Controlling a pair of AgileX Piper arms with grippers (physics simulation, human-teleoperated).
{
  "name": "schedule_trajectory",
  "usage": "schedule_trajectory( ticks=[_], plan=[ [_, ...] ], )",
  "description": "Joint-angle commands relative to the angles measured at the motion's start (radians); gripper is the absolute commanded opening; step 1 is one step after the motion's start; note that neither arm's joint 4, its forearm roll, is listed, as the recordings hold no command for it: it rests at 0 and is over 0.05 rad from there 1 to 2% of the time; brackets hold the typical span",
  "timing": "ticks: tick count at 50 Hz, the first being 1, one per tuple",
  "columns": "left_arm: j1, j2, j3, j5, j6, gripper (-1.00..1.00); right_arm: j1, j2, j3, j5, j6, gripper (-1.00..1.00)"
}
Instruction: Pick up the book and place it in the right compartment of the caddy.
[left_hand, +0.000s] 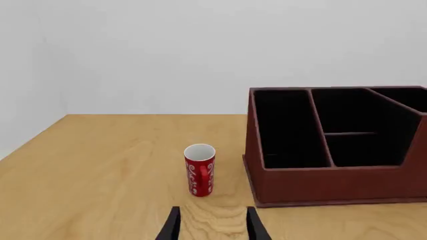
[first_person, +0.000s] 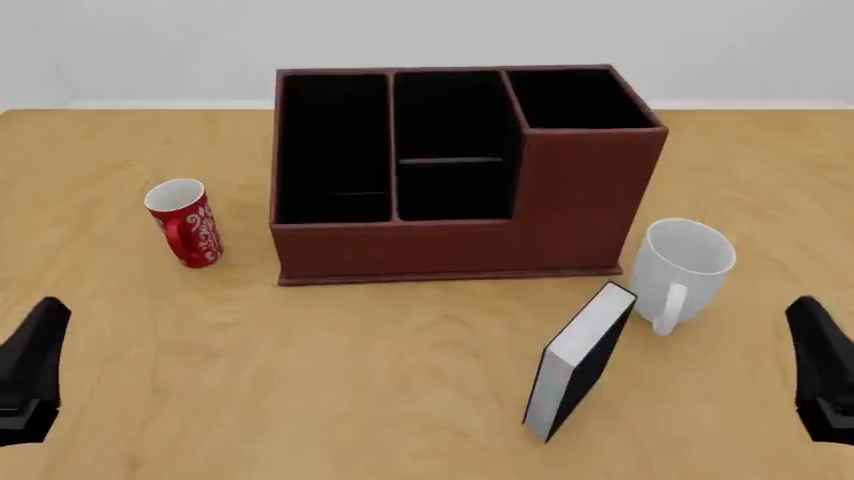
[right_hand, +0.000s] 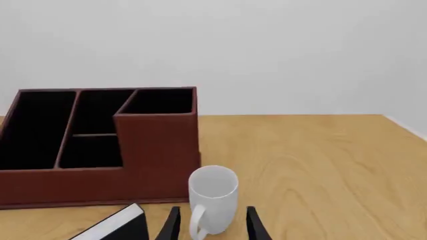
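Note:
The book, thin and black with white page edges, stands upright on the table in front of the caddy's right end. Its corner also shows in the right wrist view. The reddish-brown caddy sits mid-table, and its taller right compartment has nothing in it. My left gripper is low at the near left, open, with nothing between its fingers. My right gripper is at the near right, open, to the right of the book. It faces the white mug.
The white mug stands just right of the book, close to the caddy's front right corner. A red patterned mug stands left of the caddy, ahead of the left gripper. Bare wooden tabletop lies between the two arms.

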Motion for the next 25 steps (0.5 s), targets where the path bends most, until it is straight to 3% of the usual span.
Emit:
schedule_trajectory(
  ticks=[1, 3, 5, 8, 11, 12, 15, 16, 19, 22, 25],
  plan=[
    [0.0, 0.004, -0.003, -0.001, 0.0, 1.0, -0.025, 0.002, -0.018, 0.009, 0.003, 1.0],
    [0.0, 0.004, -0.003, -0.001, 0.0, 1.0, -0.037, 0.005, -0.034, 0.017, -0.035, 1.0],
    [0.0, 0.004, -0.003, -0.001, 0.0, 1.0, -0.032, 0.001, -0.046, 0.035, -0.12, 1.0],
    [0.0, 0.004, -0.003, -0.001, 0.0, 1.0, 0.017, 0.002, -0.094, 0.074, -0.194, 1.0],
    [0.0, 0.004, -0.003, -0.001, 0.0, 1.0, 0.024, 0.001, -0.108, 0.083, -0.207, 1.0],
    [0.0, 0.004, -0.003, -0.001, 0.0, 1.0, 0.053, 0.025, -0.178, 0.138, -0.238, 1.0],
    [0.0, 0.004, -0.003, -0.001, 0.0, 1.0, 0.099, 0.087, -0.235, 0.146, -0.287, 1.0],
    [0.0, 0.004, -0.003, -0.001, 0.0, 1.0, 0.104, 0.126, -0.251, 0.136, -0.361, 1.0],
    [0.0, 0.004, -0.003, -0.001, 0.0, 1.0, 0.142, 0.178, -0.317, 0.16, -0.359, 1.0],
    [0.0, 0.004, -0.003, -0.001, 0.0, 1.0, 0.148, 0.219, -0.325, 0.145, -0.463, 1.0],
    [0.0, 0.004, -0.003, -0.001, 0.0, 1.0, 0.172, 0.26, -0.363, 0.161, -0.512, 1.0]
  ],
)
